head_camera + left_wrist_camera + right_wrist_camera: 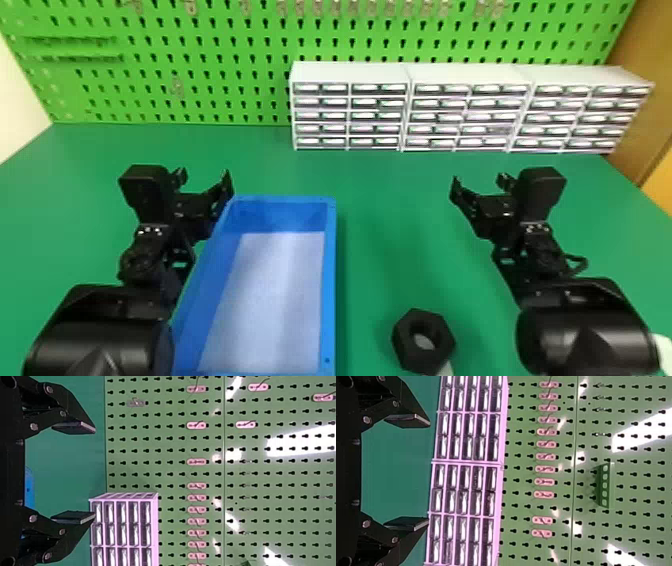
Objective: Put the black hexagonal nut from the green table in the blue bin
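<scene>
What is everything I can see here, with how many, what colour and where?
nut: one, black, on the table, right of the bin
bin: one, blue, pale floor, on the table between the arms
table: one, green, under bin and nut
cabinets: three, white, back of the table
pegboard: one, green, behind
hooks: many, pinkish or silvery, on the pegboard
rack: one, green, on the pegboard
pale bits: two, by the nut and at the right edge, too hidden to name
arms: two, black, left and right
left pincer: one, black, open, by the bin
right pincer: one, black, open, over the table
</scene>
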You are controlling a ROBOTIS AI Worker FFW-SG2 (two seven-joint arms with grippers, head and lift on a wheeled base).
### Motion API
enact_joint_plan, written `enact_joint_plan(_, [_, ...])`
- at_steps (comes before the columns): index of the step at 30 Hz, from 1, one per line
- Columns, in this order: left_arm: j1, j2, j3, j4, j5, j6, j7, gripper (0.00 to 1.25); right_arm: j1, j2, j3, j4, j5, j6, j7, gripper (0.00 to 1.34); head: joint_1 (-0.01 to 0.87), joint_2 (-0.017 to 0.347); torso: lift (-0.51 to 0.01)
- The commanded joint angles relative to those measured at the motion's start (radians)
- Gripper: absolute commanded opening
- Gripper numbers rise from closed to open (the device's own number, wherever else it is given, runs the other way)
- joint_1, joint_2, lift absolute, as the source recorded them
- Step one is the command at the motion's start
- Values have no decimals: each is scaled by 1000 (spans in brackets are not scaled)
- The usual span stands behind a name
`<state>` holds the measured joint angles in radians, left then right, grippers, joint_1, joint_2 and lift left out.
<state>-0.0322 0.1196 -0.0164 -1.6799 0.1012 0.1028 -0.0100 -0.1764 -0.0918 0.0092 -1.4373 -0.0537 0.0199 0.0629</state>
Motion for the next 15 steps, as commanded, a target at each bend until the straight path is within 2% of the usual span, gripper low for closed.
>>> enact_joint_plan(1, [0, 0, 1, 0, 0, 0, 1, 762, 0, 0, 0, 0, 0, 0, 0, 933, 686, 51, -96])
enact_joint_plan(15, [0, 0, 1, -1, 3, 0, -1, 762, 0, 0, -2, 0, 0, 3, 0, 933, 686, 51, -96])
